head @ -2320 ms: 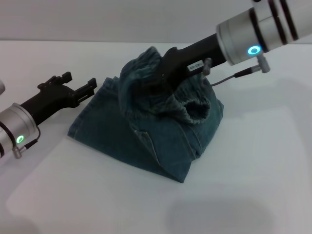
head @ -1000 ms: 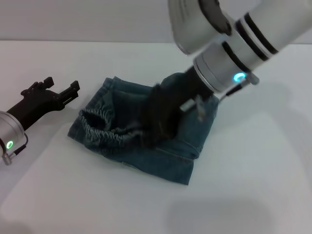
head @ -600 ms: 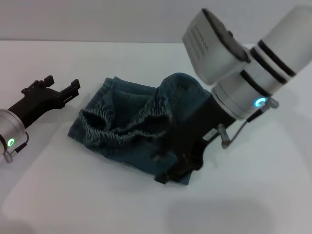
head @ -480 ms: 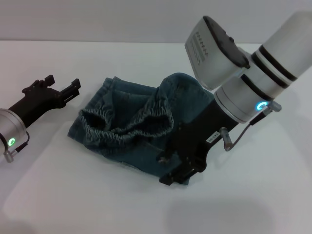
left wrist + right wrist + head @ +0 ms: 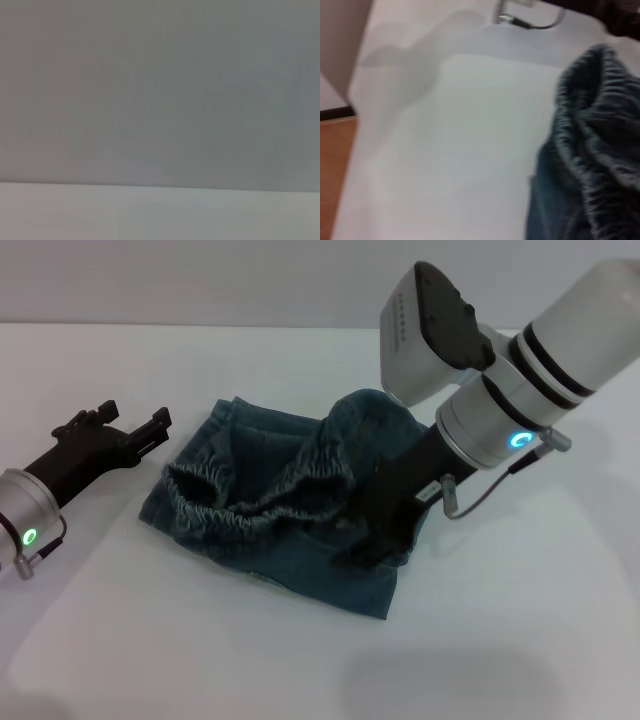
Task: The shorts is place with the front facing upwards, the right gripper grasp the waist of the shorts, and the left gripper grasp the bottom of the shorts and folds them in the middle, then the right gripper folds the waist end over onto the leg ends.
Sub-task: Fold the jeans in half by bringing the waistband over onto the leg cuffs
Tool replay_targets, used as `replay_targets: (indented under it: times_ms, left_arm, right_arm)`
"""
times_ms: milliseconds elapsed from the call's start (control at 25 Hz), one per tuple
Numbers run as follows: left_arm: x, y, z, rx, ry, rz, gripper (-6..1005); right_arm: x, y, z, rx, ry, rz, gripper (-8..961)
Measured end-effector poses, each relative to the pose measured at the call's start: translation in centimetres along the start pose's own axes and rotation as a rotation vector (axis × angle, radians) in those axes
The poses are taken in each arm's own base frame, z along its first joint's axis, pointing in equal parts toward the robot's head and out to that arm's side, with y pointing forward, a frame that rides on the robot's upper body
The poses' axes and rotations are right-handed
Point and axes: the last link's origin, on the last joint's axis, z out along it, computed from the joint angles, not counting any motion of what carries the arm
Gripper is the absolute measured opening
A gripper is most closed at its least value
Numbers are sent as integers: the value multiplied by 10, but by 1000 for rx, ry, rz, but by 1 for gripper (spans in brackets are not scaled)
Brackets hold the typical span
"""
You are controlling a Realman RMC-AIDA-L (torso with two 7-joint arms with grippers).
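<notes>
The blue denim shorts [image 5: 270,545] lie folded in the middle of the white table. Their ruffled elastic waist [image 5: 235,502] rests bunched on top of the leg part, toward the left. My right gripper [image 5: 365,538] hangs low over the shorts' front right part, close to the cloth. My left gripper [image 5: 135,425] hovers just off the shorts' left edge, open and holding nothing. In the right wrist view the gathered waist of the shorts [image 5: 592,150] fills one side. The left wrist view shows only a grey wall and a strip of table.
The white table [image 5: 520,640] extends on all sides of the shorts. A table edge and brown floor [image 5: 332,175] show in the right wrist view. A thin cable [image 5: 480,502] loops off my right wrist.
My right arm swung the waist end over onto the leg part and the waist now lies there. The gripper slid off the front right corner, then back over the cloth. The left gripper stayed beside the shorts.
</notes>
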Motion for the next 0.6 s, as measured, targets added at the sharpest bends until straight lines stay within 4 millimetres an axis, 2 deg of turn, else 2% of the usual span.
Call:
replay_targets:
  times_ms: [280,600]
  left_arm:
    - [-5,-2,-4,10,-9,-10,832]
    - [-6,-3,-6,15,-10,-11,832]
  right_arm:
    - [-9,-15,-2,100,-43,15,479]
    - [-30,-38,-2,261,-186,59,479]
